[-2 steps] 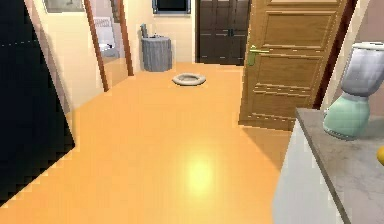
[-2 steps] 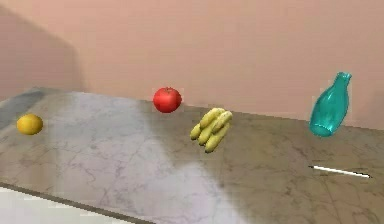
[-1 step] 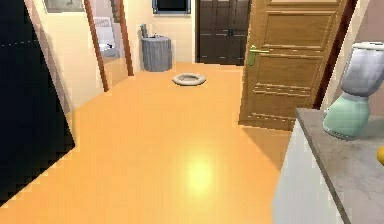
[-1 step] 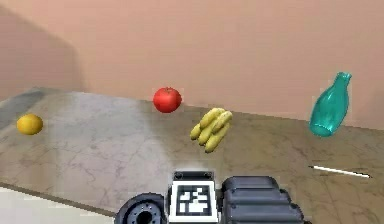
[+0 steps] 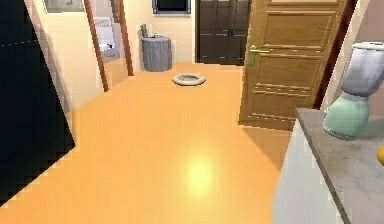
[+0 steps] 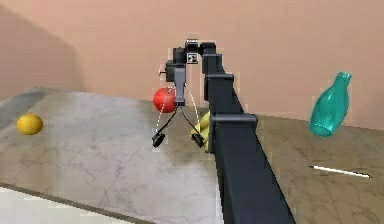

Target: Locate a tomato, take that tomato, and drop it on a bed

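Red and round, a tomato (image 6: 165, 99) right by the gripper (image 6: 177, 138) at the end of the dark arm (image 6: 240, 150), over a grey stone counter (image 6: 90, 150). Not lifted up, just lying on the counter behind the thin fingers (image 6: 158, 140), so not held, and the fingers are wide open. Looks like the finding part done, and the taking part in hand. Close by on the same counter: a small yellow thing (image 6: 203, 125) just behind the fingers, a yellow round fruit (image 6: 29, 124) well off to the arm side view's left, a blue-green bottle (image 6: 330, 105) and a thin white stick (image 6: 340, 171) to its right. Ahead of the robot: orange floor (image 5: 160, 150), a wooden door (image 5: 290, 60), a dark door (image 5: 222, 30), a grey bin (image 5: 155, 52). Left to do, most likely: get the tomato safely up, drive off to look for a bed, and drop it there. Most of the job yet to come.
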Controlling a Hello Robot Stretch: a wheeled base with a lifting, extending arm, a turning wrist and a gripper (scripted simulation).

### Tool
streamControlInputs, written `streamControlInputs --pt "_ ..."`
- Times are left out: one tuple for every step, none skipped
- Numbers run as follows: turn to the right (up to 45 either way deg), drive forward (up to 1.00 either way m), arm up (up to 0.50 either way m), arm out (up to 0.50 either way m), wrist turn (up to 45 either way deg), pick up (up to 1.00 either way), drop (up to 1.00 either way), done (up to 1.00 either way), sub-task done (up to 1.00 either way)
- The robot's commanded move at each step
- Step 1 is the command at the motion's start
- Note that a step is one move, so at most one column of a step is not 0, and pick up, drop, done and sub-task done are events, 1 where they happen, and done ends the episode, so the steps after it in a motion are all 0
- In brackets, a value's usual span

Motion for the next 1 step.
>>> streamControlInputs --pt "0.0 0.0 0.0 0.0 45.0 0.0 0.0 0.0 0.0"
